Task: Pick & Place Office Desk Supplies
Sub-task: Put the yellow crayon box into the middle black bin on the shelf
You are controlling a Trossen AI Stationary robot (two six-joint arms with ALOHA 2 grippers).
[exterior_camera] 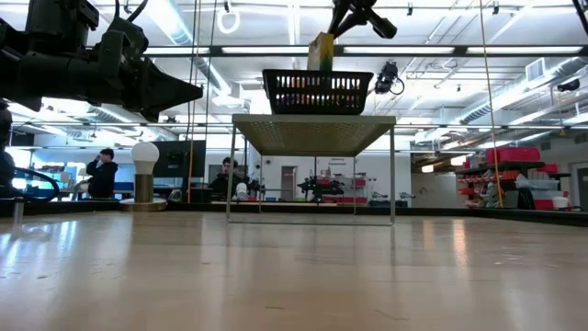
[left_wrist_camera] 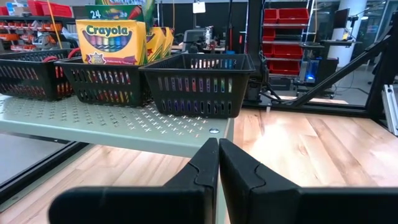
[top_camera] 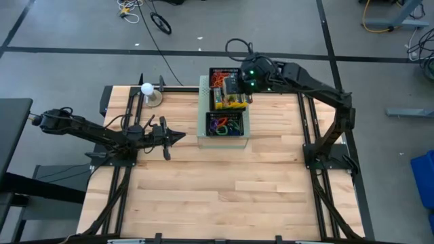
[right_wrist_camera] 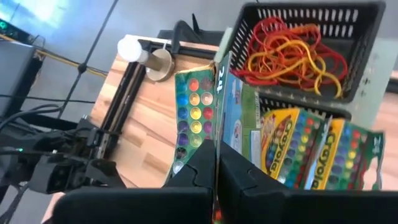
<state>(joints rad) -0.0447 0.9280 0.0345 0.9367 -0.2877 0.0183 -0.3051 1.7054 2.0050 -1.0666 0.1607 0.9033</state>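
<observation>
Three black mesh trays stand in a row on the pale-green perforated box (top_camera: pixel 203 122). The far tray (right_wrist_camera: pixel 348 25) holds red, orange and yellow rubber bands (right_wrist_camera: pixel 292 50). Crayon boxes (right_wrist_camera: pixel 311 155) stand in the middle tray (top_camera: pixel 230 102), and the near tray (top_camera: pixel 226 125) holds green, purple and blue bands. My right gripper (right_wrist_camera: pixel 216 158) is over the middle tray, shut and empty by one yellow-and-green crayon box (right_wrist_camera: pixel 199 118). My left gripper (top_camera: pixel 180 135) is shut and hovers left of the perforated box, level with the trays (left_wrist_camera: pixel 196 84). My right gripper is close to the crayon box at its upper end (right_wrist_camera: pixel 216 140), fingers coming from above. The box (exterior_camera: pixel 320 51) stands upright below the fingers, with its lower end in the tray (exterior_camera: pixel 317 90).
A white ball on a stand (top_camera: pixel 147 89) sits at the far left of the table. Bare wooden tabletop (top_camera: pixel 224 190) spreads across the near half. People stand in the room beyond the far edge (exterior_camera: pixel 101 170).
</observation>
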